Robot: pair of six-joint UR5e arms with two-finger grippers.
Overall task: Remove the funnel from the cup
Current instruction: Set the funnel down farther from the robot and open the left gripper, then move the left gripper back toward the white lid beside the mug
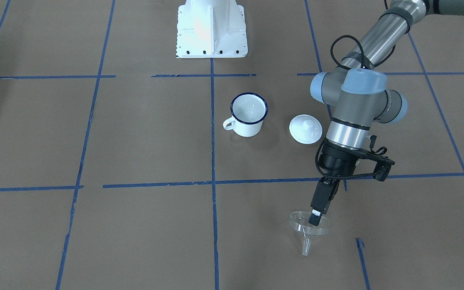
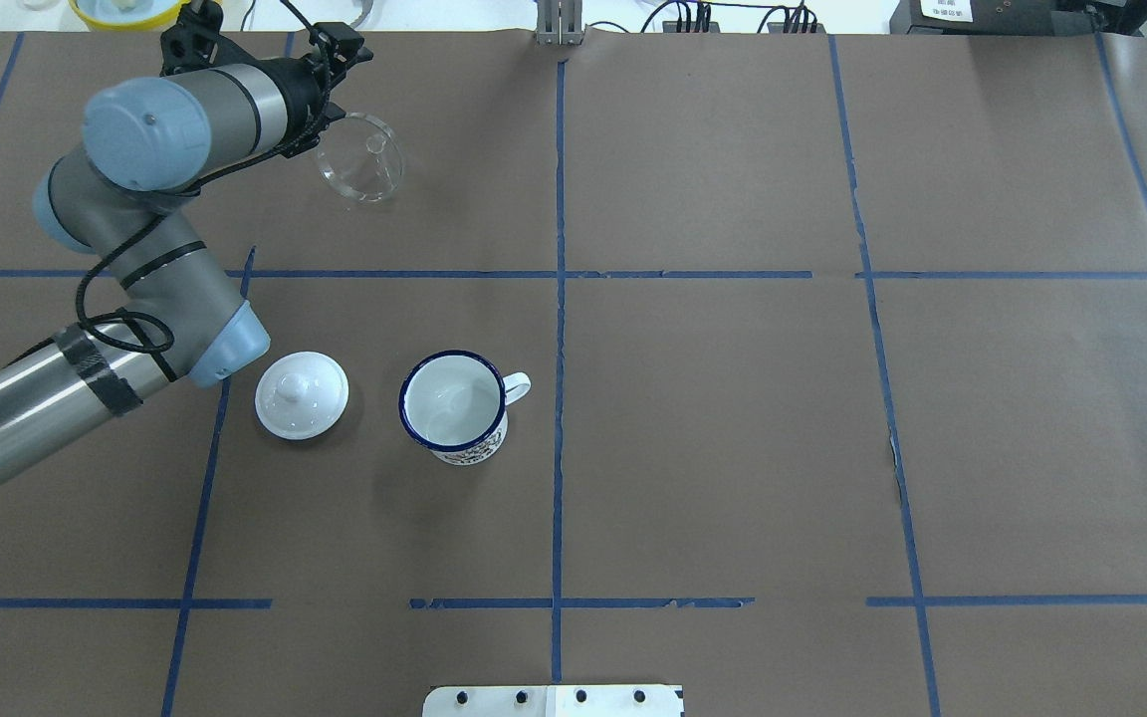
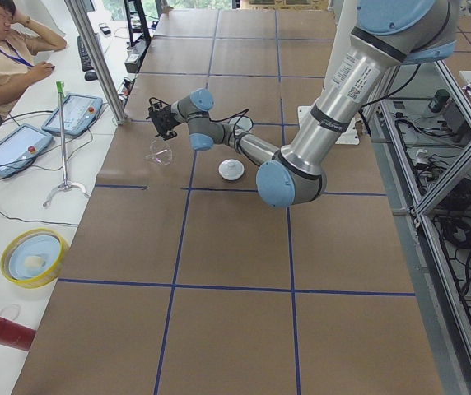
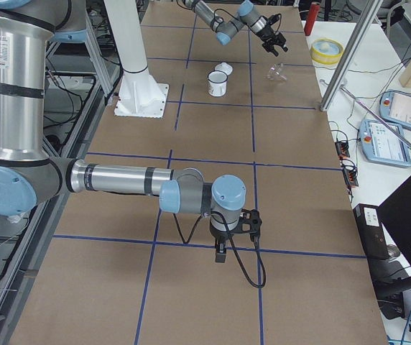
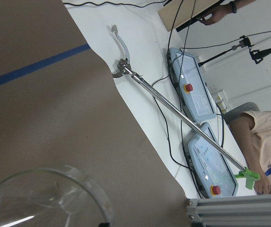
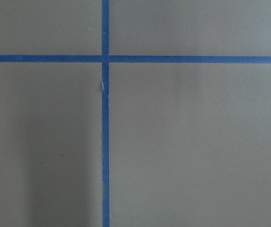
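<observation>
The clear funnel [image 1: 309, 226] is out of the cup, tilted with its spout [image 1: 305, 245] pointing down, low over the table's far left part; it also shows in the overhead view [image 2: 359, 157] and the left wrist view [image 5: 45, 196]. My left gripper [image 1: 315, 218] is opening at the funnel's rim. The white cup [image 1: 249, 114] with a dark blue rim stands upright and empty near the table's middle [image 2: 454, 403]. My right gripper [image 4: 220, 253] shows only in the exterior right view, low over bare table far from both; it is open.
A round white lid with a knob [image 1: 305, 129] lies beside the cup, under my left arm's wrist. The robot's white base [image 1: 212, 30] stands behind the cup. The paper's far edge lies close to the funnel, with a grabber tool [image 5: 183, 118] and teach pendants beyond it.
</observation>
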